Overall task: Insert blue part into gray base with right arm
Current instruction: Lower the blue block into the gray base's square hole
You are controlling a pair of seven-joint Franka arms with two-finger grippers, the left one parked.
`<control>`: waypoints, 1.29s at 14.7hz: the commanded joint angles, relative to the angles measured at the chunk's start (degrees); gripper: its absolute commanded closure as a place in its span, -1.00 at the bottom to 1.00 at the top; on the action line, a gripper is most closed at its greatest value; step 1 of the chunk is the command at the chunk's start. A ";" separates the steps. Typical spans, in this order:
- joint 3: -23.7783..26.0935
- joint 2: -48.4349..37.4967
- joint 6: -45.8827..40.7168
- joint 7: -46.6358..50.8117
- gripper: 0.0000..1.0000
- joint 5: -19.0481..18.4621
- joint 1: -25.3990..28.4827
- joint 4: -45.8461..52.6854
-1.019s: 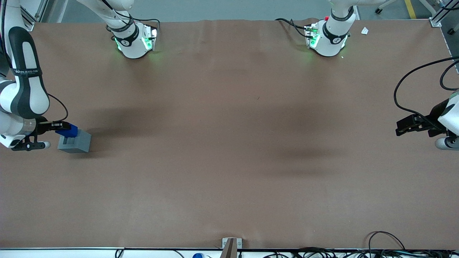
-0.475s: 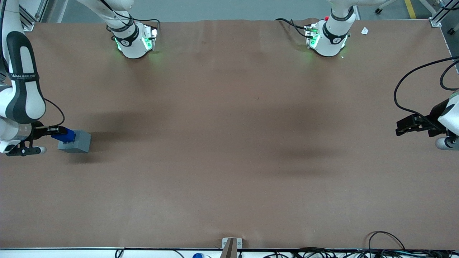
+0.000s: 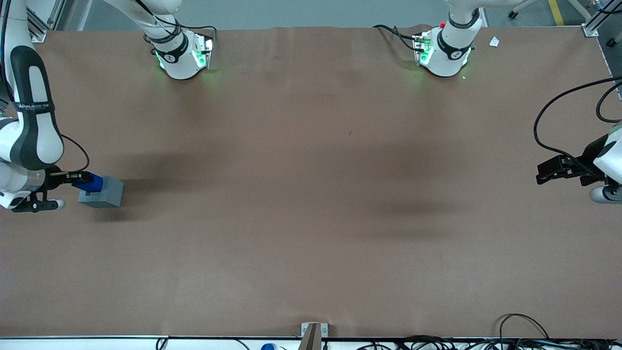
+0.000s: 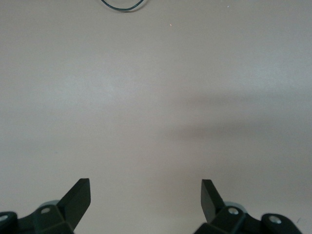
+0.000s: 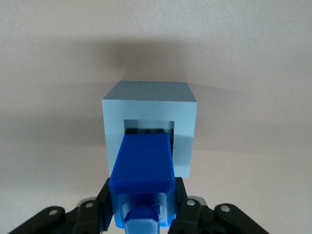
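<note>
Right arm [image 3: 30, 131] is at the working arm's end of the brown surface [image 3: 311, 218], reaching down to the gray base [image 3: 102, 194].

Gripper [image 3: 73, 179]: clenched on the blue part [image 3: 90, 183]. In the right wrist view the two black fingers [image 5: 187, 207] press against either flank of the blue part [image 5: 142, 180], one on each side, with the narrower stub pointing back toward the gripper [image 5: 144, 214] body.

Blue part: held directly above the gray base but a little out of line with its socket. In the right wrist view its leading end is at the square opening of the gray base [image 5: 151, 126]; a dark gap shows along one edge of the opening and a strip of lighter rim along another. At least most of the block's length stands clear of the socket. Whether the end has touched the socket floor cannot be told.

Gray base: rests flat on the surface, socket facing up toward the gripper, casting a shadow on the surface beside it. In the front view the blue part overlaps the base's upper edge, nearest the gripper.
</note>
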 commanded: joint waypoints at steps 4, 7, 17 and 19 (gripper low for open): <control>0.84 1.24 -0.75 0.61 0.90 -0.04 -0.93 2.10; 0.84 2.21 -0.75 0.61 0.90 -0.04 -1.01 3.16; 0.84 4.23 -0.31 1.40 0.88 -0.04 -1.01 4.48; 0.84 4.40 -0.14 1.40 0.80 -0.04 -1.01 4.48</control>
